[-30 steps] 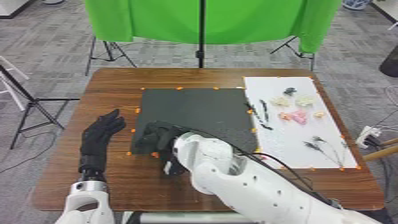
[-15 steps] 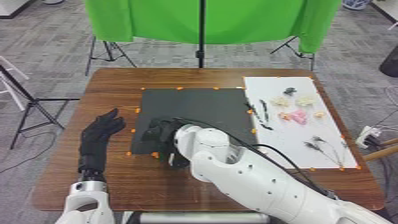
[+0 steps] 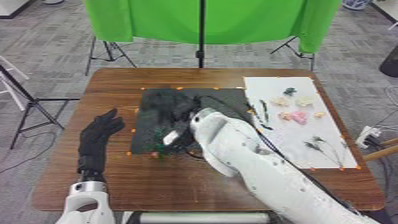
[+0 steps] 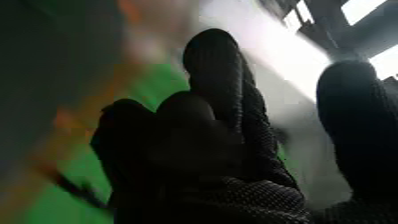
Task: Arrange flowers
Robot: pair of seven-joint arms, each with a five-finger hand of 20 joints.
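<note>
Watching my black-gloved right hand over the flat black sheet, I see thumb and fingers apart. Contact, I can't tell.

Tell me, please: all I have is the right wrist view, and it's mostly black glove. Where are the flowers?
Observer: On the white sheet, at the right side of the table. A pink flower lies there, with pale flowers beyond it.

Operator: And what is this robot hand over? I can't make it out.

Observer: The head view shows the right hand over the dark mat, which lies left of the white sheet.

Operator: Does the robot have another hand? What's it doing?

Observer: Yes, the left hand is over the brown wood, to the left of the dark mat, away from the flowers.
</note>
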